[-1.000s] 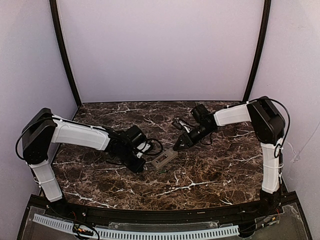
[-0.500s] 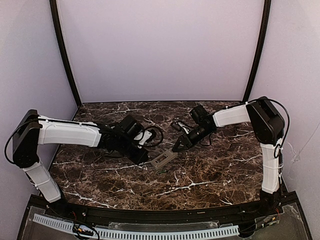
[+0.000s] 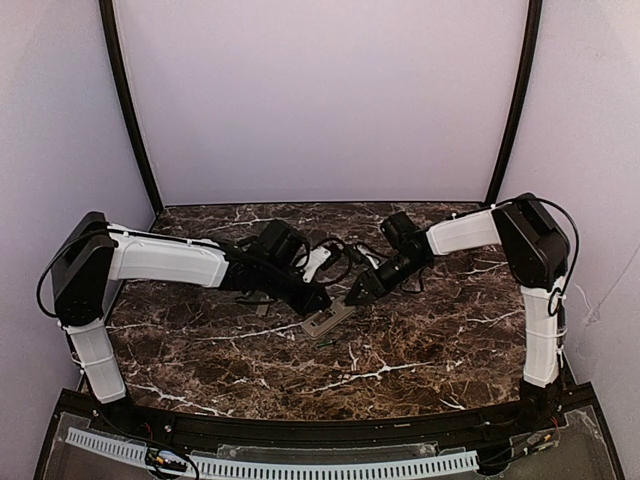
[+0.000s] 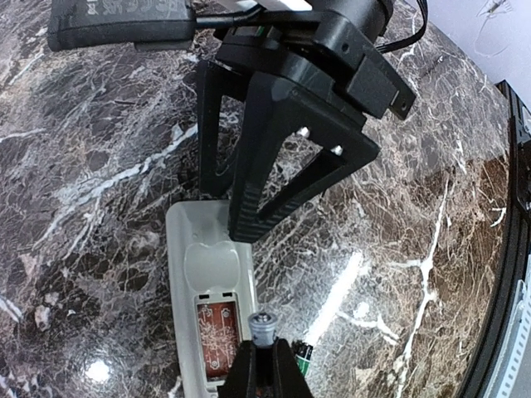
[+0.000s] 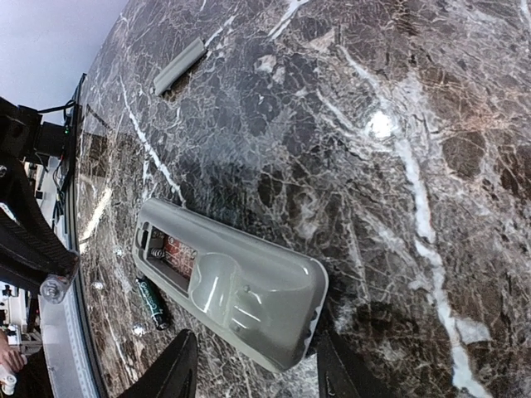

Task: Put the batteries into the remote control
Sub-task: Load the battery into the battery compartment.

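left gripper [image 4: 265, 355] clamped on a battery [image 4: 264, 325], right by the open bay of the remote control [image 4: 203, 274], which lies back-up mid-table. right gripper [image 5: 257, 342] spread, fingers straddling the remote's far end. second battery [image 5: 153, 303] lies on the marble just beside the remote.

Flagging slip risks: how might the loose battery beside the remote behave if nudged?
A small cylinder lying on its side, the battery would probably roll. The marble table looks glossy, so it could also skid easily.
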You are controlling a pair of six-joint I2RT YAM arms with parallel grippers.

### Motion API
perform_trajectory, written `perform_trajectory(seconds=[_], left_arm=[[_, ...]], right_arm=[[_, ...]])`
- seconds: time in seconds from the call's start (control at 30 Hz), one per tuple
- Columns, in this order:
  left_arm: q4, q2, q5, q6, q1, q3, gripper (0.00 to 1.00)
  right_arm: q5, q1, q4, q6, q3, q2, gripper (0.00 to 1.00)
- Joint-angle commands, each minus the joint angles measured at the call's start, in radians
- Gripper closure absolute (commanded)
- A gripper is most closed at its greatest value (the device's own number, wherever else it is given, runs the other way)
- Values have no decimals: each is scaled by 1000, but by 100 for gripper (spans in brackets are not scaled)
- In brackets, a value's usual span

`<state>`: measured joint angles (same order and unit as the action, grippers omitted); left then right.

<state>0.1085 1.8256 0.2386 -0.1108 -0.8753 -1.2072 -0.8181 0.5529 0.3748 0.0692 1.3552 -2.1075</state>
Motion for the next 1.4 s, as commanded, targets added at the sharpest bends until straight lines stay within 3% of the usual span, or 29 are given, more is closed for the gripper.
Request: perform_trajectory(seconds=[0.0,0.5,1.37], left_arm=[[-33,25,42,27,-3,-11,100],[-213,83,78,24,21,58,100],[-304,106,55,-44,24,170,100]], right_arm=[[7,-25,-15,-5,-11,28,49],[-23,-21,-18,-3,-13,5,57],[-10,-20,-10,-3,-7,-9,60]])
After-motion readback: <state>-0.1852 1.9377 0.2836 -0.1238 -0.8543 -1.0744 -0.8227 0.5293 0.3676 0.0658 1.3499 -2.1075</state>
